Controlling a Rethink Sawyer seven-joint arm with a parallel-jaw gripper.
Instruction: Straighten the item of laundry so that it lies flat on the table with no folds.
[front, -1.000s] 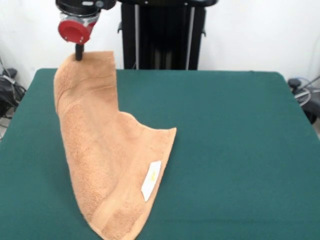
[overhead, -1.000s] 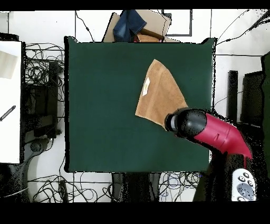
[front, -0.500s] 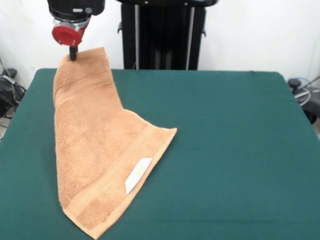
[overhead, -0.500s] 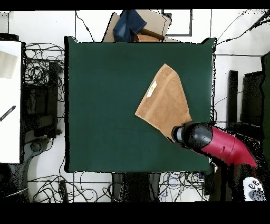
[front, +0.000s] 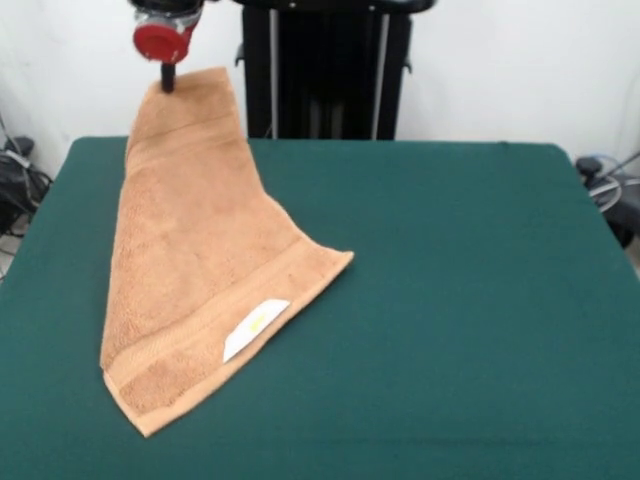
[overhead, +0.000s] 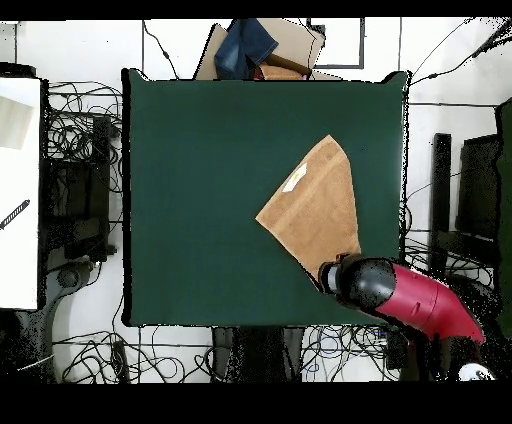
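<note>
The light orange-tan towel (front: 195, 240) is stretched up from the dark green table (front: 460, 300). Its far corner hangs lifted at the top left of the front view. Its near end, with a border band and the white label (front: 255, 328), lies on the table. My gripper (front: 167, 80) is shut on that lifted far corner, just below its red housing. In the overhead view the towel (overhead: 315, 205) lies at the table's right side, and the red and black arm (overhead: 400, 295) covers its near corner and hides the gripper.
A cardboard box with blue cloth (overhead: 258, 45) sits beyond the table's top edge in the overhead view. Cables (overhead: 75, 150) lie on the floor at the left. The black pedestal (front: 325, 70) stands behind the table.
My gripper has pulled the towel's corner back toward the robot's side. The towel has stretched straighter, and its near end has slid away from the table's front edge.
</note>
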